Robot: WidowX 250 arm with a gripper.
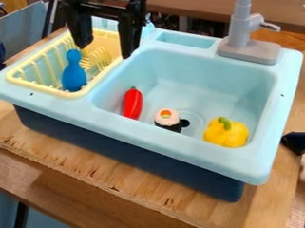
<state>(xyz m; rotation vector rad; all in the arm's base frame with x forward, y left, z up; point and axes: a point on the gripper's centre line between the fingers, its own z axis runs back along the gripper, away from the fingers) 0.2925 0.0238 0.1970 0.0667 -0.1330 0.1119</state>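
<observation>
You have a light-blue plastic toy sink [182,155] with a dark-blue body, and everything here is placed from it. A pale-yellow wire-style plastic dish rack [47,88] sits in its narrow end compartment, on the camera's left. Your black two-finger gripper [105,51] hangs over that end of the sink, fingers spread well apart and holding nothing.

Nearest to you is the blue pin-shaped toy with a round knob on top [73,75], in the rack near the sink's camera-side edge. It stands roughly upright, its long axis running close to vertical, knob end toward you. From the midpoint between your fingers it lies lower, toward the sink's outer left end as the camera sees it, and apparently toward the camera. The knob appears just beside the camera-left fingertip rather than centred in the gap; you cannot tell from this slant whether they touch.

In the sink's main basin, well apart from you, lie a yellow plastic bell pepper [225,133] at the far end from the rack, a glossy red chili [132,104] near the rack, and a black-and-white sushi roll [168,119] between them.
</observation>
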